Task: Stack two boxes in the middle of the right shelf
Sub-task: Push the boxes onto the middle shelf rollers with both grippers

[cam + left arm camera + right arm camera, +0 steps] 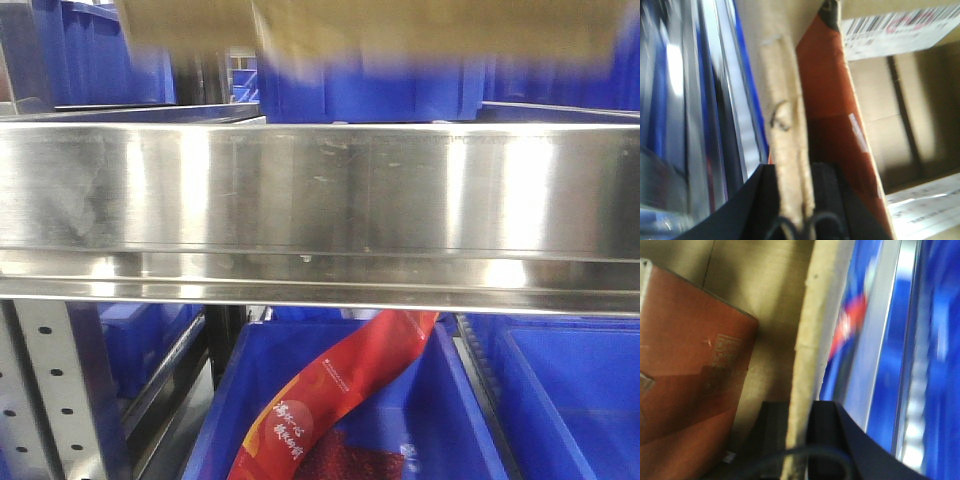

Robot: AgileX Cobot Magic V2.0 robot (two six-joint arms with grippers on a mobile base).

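Note:
A brown cardboard box (430,25) shows blurred at the top edge of the front view, above the shiny steel shelf (320,190). In the left wrist view my left gripper (796,200) is shut on the box's pale upright wall (785,100), one finger on each side. My right gripper (799,432) is likewise shut on the opposite box wall (815,330). Inside the box lies an orange-brown packet (830,100) (685,365), near a barcode label (890,30). Neither gripper shows in the front view.
Blue plastic bins (400,95) stand behind the shelf rim, and more blue bins (570,400) sit on the level below, one holding a red bag (330,400). A perforated steel upright (50,400) stands at lower left.

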